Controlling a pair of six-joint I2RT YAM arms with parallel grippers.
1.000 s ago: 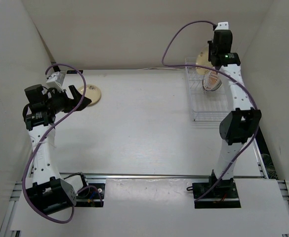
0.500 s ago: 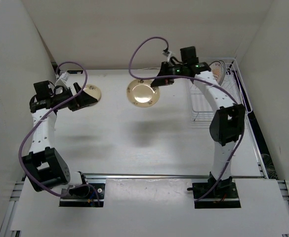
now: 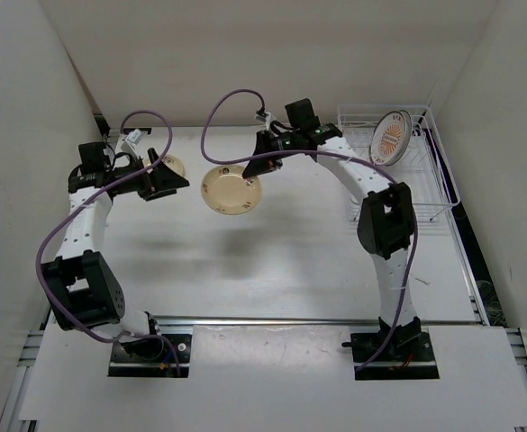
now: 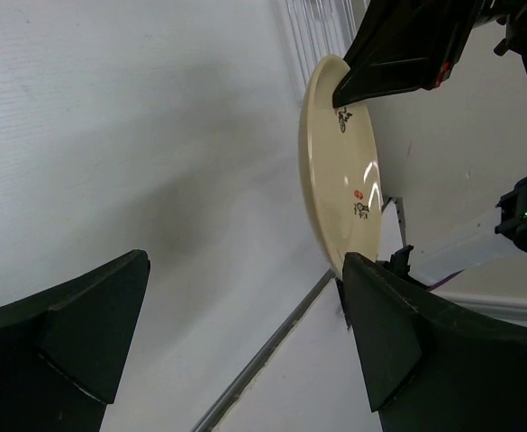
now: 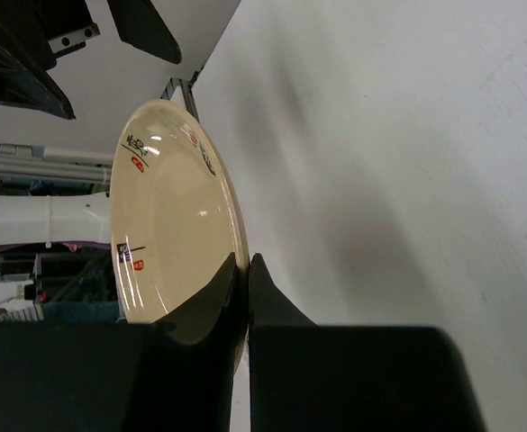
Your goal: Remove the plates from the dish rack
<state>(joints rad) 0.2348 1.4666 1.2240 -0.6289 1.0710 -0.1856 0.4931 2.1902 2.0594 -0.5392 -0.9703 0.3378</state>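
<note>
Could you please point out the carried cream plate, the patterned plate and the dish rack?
cream plate (image 3: pixel 231 190), top external view, its centre.
patterned plate (image 3: pixel 391 138), top external view, its orange face.
dish rack (image 3: pixel 445 173), top external view, right wire wall.

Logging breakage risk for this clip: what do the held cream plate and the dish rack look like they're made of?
The cream plate looks like glazed ceramic, possibly melamine: glossy, with sharp light reflections and small printed marks. The dish rack is thin white wire, likely coated metal, judging by its slim straight bars.
</note>
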